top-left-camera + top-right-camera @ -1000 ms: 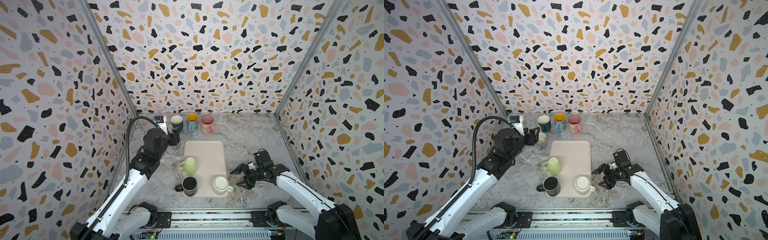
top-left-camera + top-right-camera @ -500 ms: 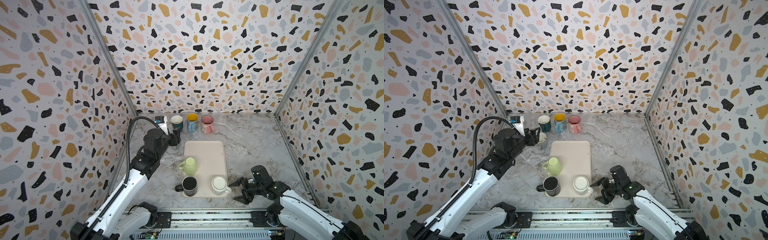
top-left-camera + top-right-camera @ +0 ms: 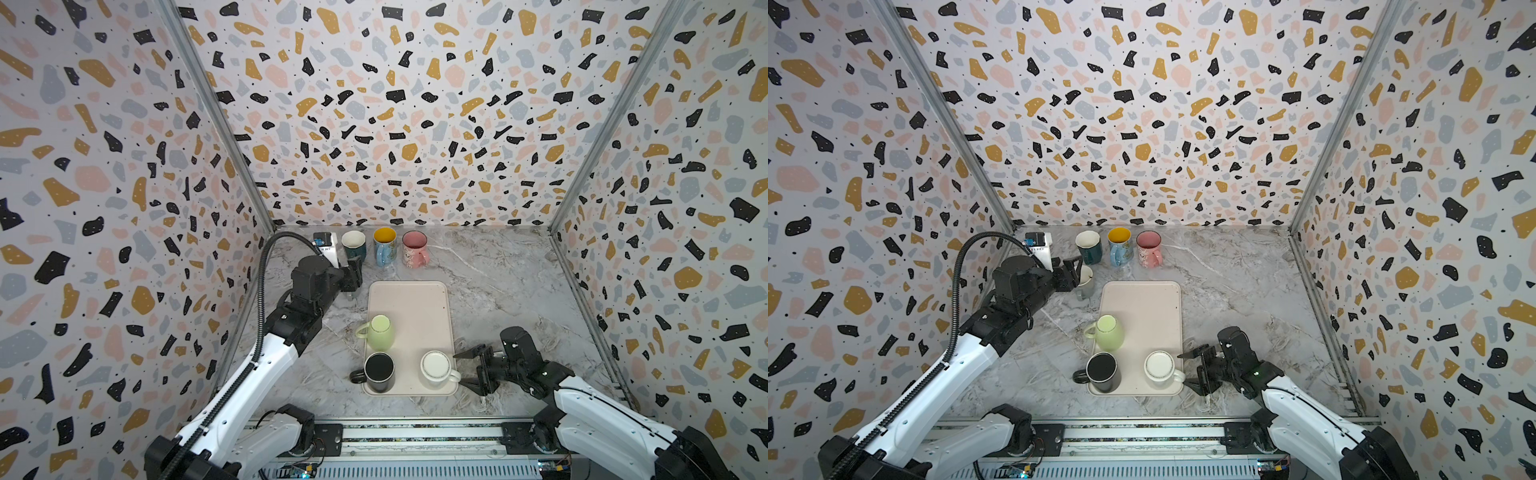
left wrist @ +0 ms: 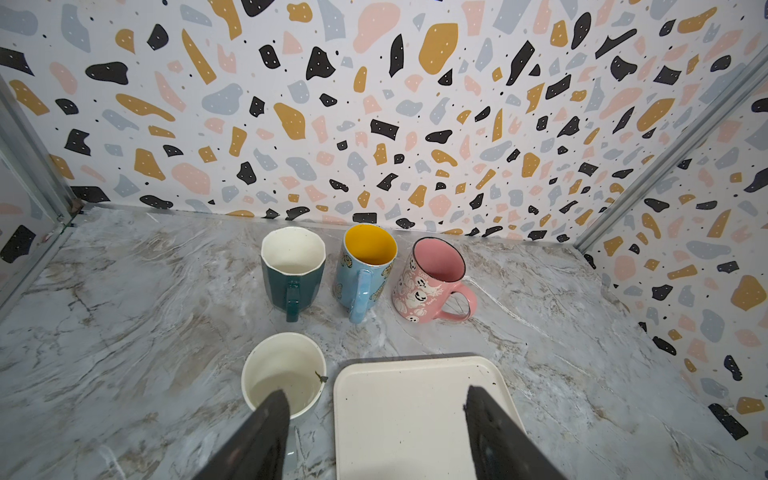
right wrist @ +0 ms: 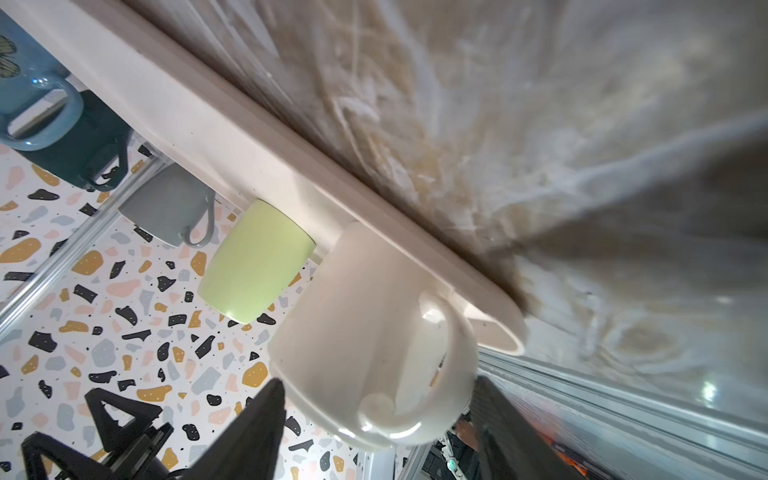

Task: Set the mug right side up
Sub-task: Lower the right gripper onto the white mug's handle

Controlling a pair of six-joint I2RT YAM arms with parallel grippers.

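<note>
Upside down on the near right corner of the tray (image 3: pixel 409 299): cream mug (image 3: pixel 435 368), foot ring up, handle pointing right past the tray's rim. Just right of that handle, low over the marble desk (image 3: pixel 511 291): right claw (image 3: pixel 466 370), turned on its side, spread wide, clamped on nothing. In the right wrist view, handle and body of the mug framed between the two dark fingers (image 5: pixel 245 436); touching or not, impossible to tell. By the far left corner of the tray: left claw (image 3: pixel 1073 270), hanging above an upright grey mug (image 3: pixel 1086 286) standing on the desk just beside the tray. Spread apart too, gripping nothing; in the left wrist view, one tip over the mug's white inside, the other over the tray. Also on the tray: light green mug (image 3: pixel 380 334), bottom up, midway along the left edge, handle to the left. At the near left corner, black mug (image 3: pixel 379 372), handle sticking out left over the rim; right way up or not, unclear from here. In a row along the far wall, all upright: teal mug (image 3: pixel 354 245) with a white inside, blue mug (image 3: pixel 384 246) with a yellow inside, pink mug (image 3: pixel 414 249) with pale ghost-like figures, close together, well apart from the cream mug.
</note>
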